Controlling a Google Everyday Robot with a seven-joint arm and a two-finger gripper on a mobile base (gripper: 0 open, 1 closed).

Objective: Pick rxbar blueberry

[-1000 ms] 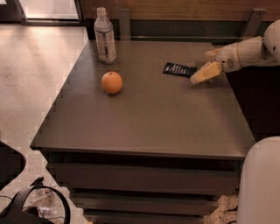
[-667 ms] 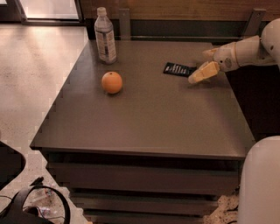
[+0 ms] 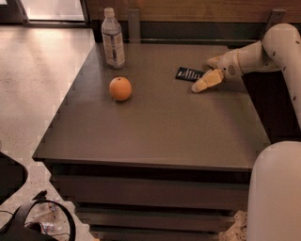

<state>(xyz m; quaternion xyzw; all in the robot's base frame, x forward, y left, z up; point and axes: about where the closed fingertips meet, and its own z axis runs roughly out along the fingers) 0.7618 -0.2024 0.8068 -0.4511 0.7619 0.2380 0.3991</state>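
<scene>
Edged the gripper [image 3: 202, 75] slightly toward the orange [image 3: 120, 88] since a second ago, fingers spread, pinching nothing. Left the bar [image 3: 188, 74] unmoved, lying flat, well right of the orange, gripper-side. Nearly lined up, probably; not yet grasped.

rxbar blueberry [image 3: 189, 74]: dark navy-black wrapper, small white lettering. Gripper [image 3: 204, 77], just right of it: pale yellow-cream. Orange [image 3: 120, 88]: plain orange. Bottle [image 3: 113, 40]: clear, white cap, pale label. Table [image 3: 155, 127]: matte grey-brown.

Dark square table [image 3: 155, 127], pale speckled floor [image 3: 33, 84], wood-panelled wall [image 3: 188, 9] behind
</scene>
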